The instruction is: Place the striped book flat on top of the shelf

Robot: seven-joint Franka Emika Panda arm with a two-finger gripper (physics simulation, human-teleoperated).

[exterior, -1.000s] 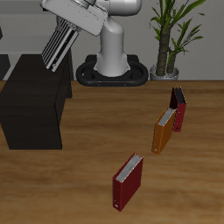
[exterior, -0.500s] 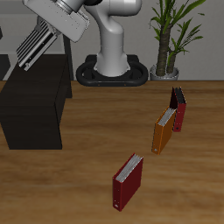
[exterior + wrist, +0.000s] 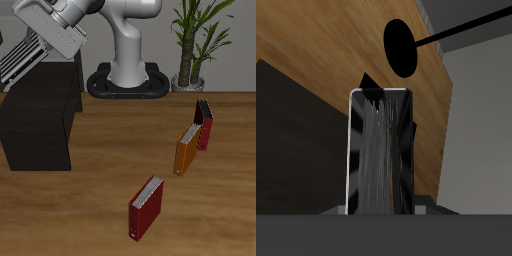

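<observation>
The striped book (image 3: 22, 60), black with narrow white stripes, is clamped in my gripper (image 3: 41, 45). It is held tilted in the air above the far end of the shelf (image 3: 35, 120), a low dark charcoal box with a flat top. The book does not touch the shelf. In the wrist view the striped book (image 3: 381, 150) stands out straight from the gripper, with the dark shelf top (image 3: 291, 135) beside and below it. The fingertips show on either side of the book.
A dark red book (image 3: 147, 207) stands near the table's front edge. An orange book (image 3: 187, 150) and another dark red book (image 3: 204, 125) stand farther back. A potted plant (image 3: 195, 40) stands beside the robot's base (image 3: 130, 80).
The arm has swung sideways with the striped book, carrying it from over the shelf's inner edge to farther out over the shelf and slightly lower. The other books have not moved.
</observation>
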